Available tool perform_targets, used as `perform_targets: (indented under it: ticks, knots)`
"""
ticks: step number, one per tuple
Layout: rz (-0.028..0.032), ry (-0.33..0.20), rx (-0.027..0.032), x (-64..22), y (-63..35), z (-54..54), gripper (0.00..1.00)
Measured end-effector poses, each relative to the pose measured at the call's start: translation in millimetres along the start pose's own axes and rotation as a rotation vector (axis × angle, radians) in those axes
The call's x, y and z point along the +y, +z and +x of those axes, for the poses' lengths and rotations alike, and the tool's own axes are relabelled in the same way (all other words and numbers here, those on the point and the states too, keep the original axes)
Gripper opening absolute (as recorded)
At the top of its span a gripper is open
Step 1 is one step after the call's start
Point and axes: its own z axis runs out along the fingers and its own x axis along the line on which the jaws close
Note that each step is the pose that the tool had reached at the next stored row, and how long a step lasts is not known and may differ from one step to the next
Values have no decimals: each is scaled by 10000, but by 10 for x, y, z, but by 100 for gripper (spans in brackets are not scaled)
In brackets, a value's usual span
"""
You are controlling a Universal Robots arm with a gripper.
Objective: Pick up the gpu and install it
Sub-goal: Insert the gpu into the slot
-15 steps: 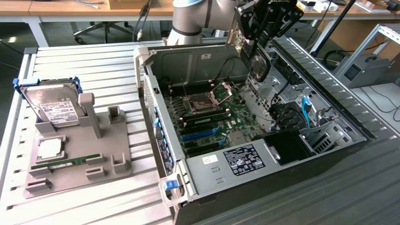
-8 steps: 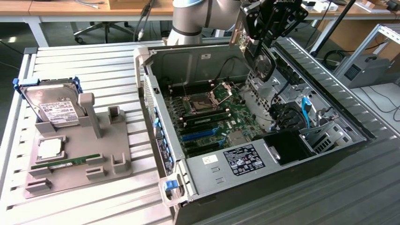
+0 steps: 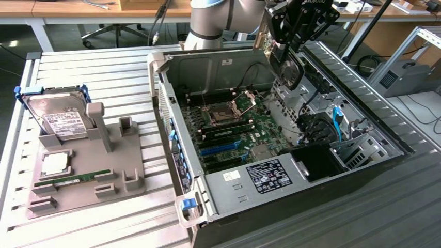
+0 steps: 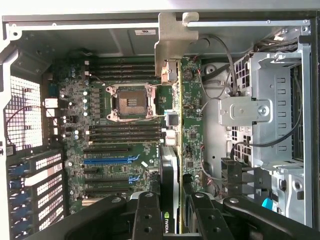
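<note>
Clamped on the gpu (image 3: 290, 74), the hand (image 3: 284, 49) hangs in the upper part of the frame, toward the exterior view's right, over the open computer case (image 3: 206, 67). Its black fingers pinch the card's upper end. The card hangs down on edge with a round shape showing on its dark face, held above the case's interior and looking clear of the motherboard (image 3: 231, 132). On that board the processor socket (image 3: 222, 114) sits near the middle. The case lies on its side on a slatted tabletop (image 3: 103, 67). At the exterior view's left, well apart from the case, a grey holder (image 3: 117, 175) stands on the tabletop. A hard drive (image 3: 62, 120) in a blue frame stands tilted in it, and a green RAM stick (image 3: 72, 179) lies flat toward the lower left of the frame.

From the wrist view, the hand (image 4: 174, 202) looks straight down into the case. Two black fingers (image 4: 146, 212) close on either side of the gpu (image 4: 170, 162), which is seen edge-on, running away from the camera between them. Its metal bracket (image 4: 172, 45) is at the far end, toward the case wall. The card lines up beside the processor socket (image 4: 131, 100), along the edge of the motherboard (image 4: 120, 145) nearest the drive cage (image 4: 280, 115). A blue slot (image 4: 111, 160) lies on the board on the socket's side of the card.
</note>
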Motion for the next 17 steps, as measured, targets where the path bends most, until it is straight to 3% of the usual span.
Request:
perform_targets:
  ticks: [5,7,9,17]
  knots:
    - [1,-2,0,0,0,0,27]
    - [38,-111,4,1,0,-1,27]
    - [127,-489,20,0,1,0,27]
    - [241,-2261,97,0,4,0,27]
